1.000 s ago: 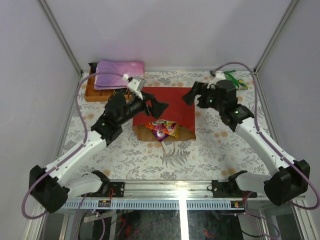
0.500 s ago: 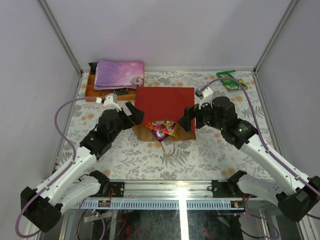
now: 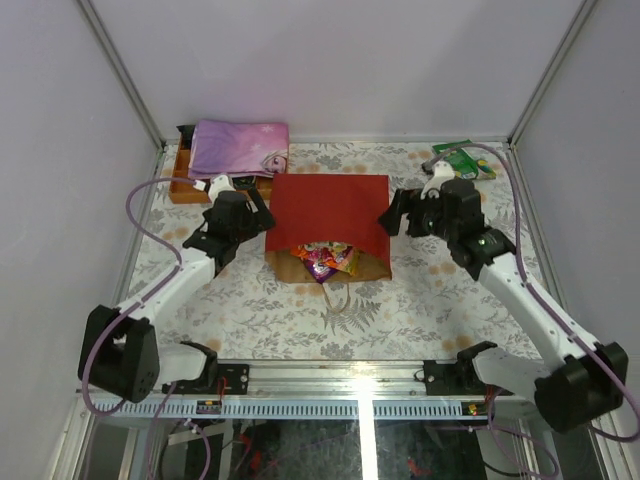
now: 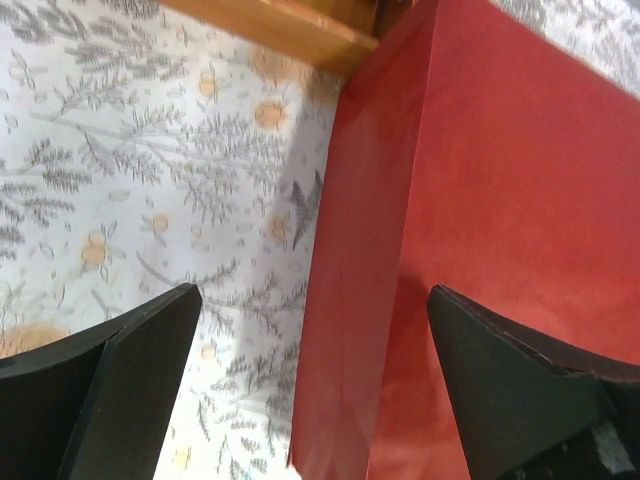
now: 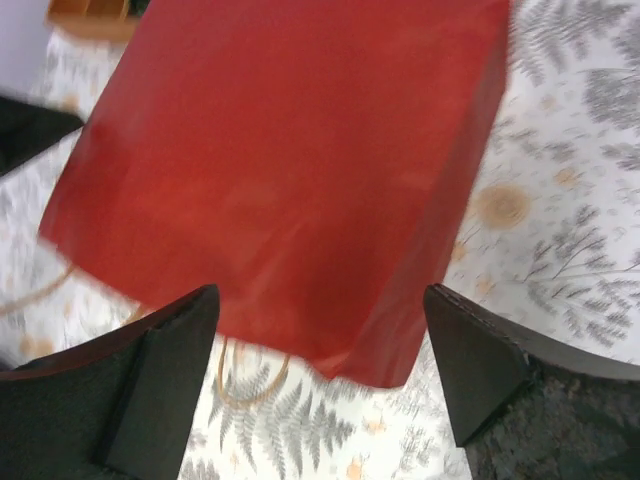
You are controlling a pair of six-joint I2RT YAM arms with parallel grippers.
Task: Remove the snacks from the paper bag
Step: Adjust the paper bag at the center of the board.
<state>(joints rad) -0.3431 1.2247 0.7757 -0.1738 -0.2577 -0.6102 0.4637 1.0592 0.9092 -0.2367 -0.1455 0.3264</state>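
Fingers of the left gripper stand wide apart and hold nothing, straddling the left edge of the paper bag. The right gripper is spread just as wide and empty at the bag's right edge.

The bag lies flat mid-table, red side up. Its brown mouth faces the arm bases, and its thin loop handle trails on the floral table. Colourful snacks poke from the mouth.

A wooden box under a purple cloth sits just behind the left gripper. A green packet lies in the far right corner.

Both arms reach forward from the near edge, with their wrists turned inward toward the bag.
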